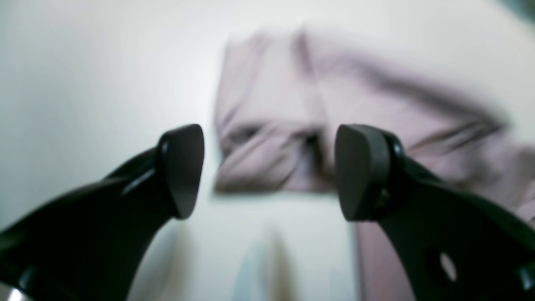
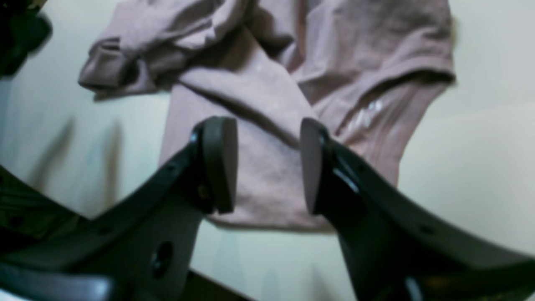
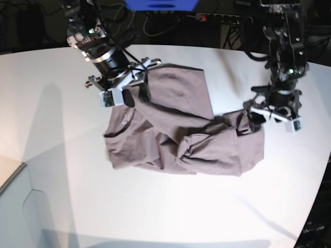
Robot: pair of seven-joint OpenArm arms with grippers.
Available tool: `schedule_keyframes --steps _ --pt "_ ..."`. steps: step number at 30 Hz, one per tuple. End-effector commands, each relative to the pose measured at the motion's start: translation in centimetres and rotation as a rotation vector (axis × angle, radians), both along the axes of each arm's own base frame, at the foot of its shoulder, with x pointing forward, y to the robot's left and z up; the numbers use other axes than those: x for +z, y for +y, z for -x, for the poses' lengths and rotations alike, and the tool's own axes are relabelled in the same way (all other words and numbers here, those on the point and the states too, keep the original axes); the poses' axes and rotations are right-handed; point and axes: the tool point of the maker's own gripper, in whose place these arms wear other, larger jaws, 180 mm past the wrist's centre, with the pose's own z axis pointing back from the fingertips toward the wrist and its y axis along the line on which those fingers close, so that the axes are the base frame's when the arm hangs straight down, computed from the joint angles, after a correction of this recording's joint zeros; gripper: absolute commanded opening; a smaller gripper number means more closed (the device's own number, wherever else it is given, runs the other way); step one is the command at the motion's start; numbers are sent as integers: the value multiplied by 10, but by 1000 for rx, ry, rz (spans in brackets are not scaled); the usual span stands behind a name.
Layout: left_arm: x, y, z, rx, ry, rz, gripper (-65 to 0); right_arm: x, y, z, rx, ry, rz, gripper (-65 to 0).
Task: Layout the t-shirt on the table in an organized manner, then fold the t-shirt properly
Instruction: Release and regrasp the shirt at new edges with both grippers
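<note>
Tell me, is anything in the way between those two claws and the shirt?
Nothing visible. The t-shirt lies crumpled on the table with only bare tabletop around it. The left gripper and the right gripper both stand open just over the cloth, with nothing between their fingers.

t-shirt [image 3: 181,139] on table [image 3: 57,129], seemingly bunched centrally
</note>
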Motion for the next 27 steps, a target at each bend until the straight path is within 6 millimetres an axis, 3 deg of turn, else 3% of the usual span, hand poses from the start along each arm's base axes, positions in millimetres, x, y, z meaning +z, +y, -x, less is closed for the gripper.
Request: schedule_keyframes --steps 1,6,9,19,23,25,27 --pt "4 -1 -3 -5 -24 1 -175 12 2 -4 3 -43 -19 -394" --pt "-39 6 17 22 93 23 -176 5 2 -1 3 -24 -15 -394" --pt "-56 6 15 32 133 44 -176 -4 1 1 4 -3 -9 -394" --pt "-68 -8 -12 64 134 168 -177 -12 1 8 4 24 -4 -394" --pt "-83 -10 -17 78 172 196 -179 -12 1 8 4 26 -4 -394" --pt "-87 -7 -16 81 185 194 -217 -13 1 9 4 29 -4 -394" --pt "-87 -4 -15 87 185 192 -315 -13 1 9 4 29 -4 -394"
